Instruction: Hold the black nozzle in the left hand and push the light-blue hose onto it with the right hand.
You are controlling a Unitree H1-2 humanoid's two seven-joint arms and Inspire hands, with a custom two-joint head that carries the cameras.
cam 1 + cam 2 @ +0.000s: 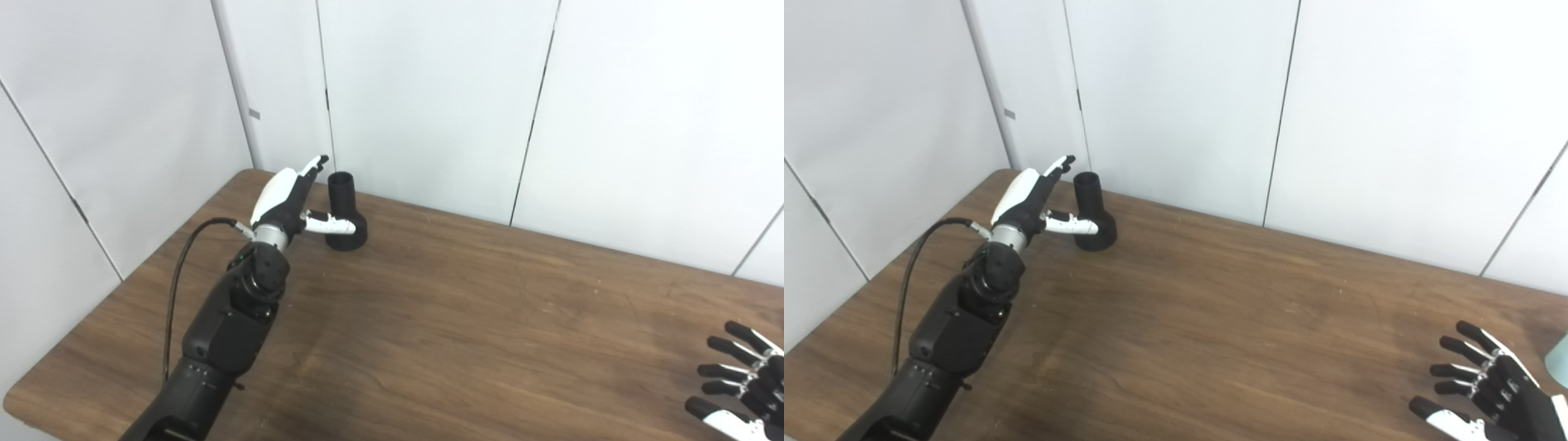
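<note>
The black nozzle [345, 211] stands upright on its wide base at the table's far left, narrow tube pointing up. My left hand [288, 196] is open just left of it, fingers raised beside the tube and thumb reaching across the front of the base; contact is unclear. My right hand [1488, 392] is open at the near right of the table, fingers spread, holding nothing. A sliver of the light-blue hose [1559, 361] shows at the right edge of the right eye view, just right of that hand.
The brown wooden table [459, 318] spans the view, its left corner rounded. White wall panels [429, 92] stand close behind the nozzle. A black cable [177, 275] loops beside my left forearm.
</note>
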